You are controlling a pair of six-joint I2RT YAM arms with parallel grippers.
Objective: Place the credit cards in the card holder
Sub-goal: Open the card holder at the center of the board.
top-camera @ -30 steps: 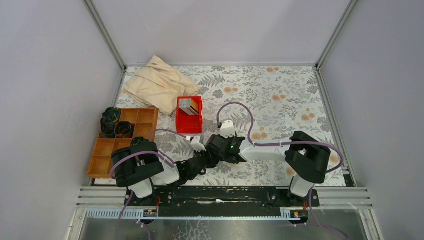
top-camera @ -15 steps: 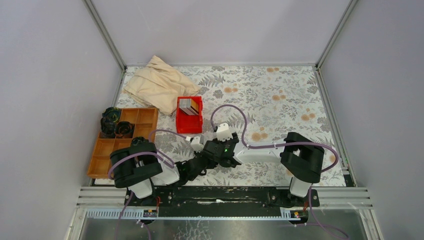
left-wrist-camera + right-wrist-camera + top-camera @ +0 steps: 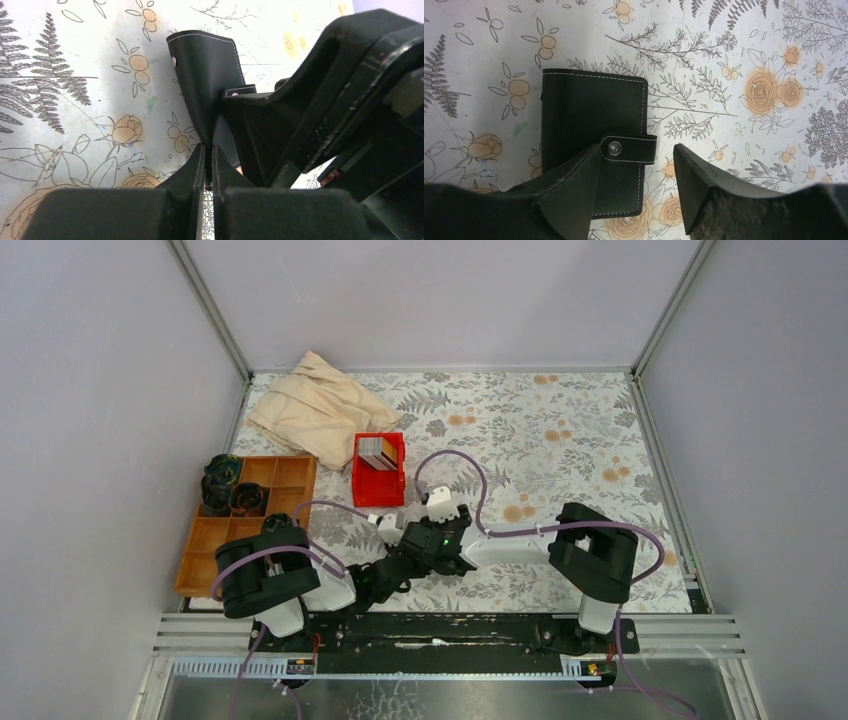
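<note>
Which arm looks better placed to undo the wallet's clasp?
Right, probably. The right end effector is open and straddles the clasp, while the left end effector is shut on the wallet edge, seemingly steadying it.

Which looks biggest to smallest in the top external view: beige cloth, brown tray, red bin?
1. beige cloth
2. brown tray, close to the cloth and partly hidden by the left arm, so these two are unsure
3. red bin, clearly smallest
</note>
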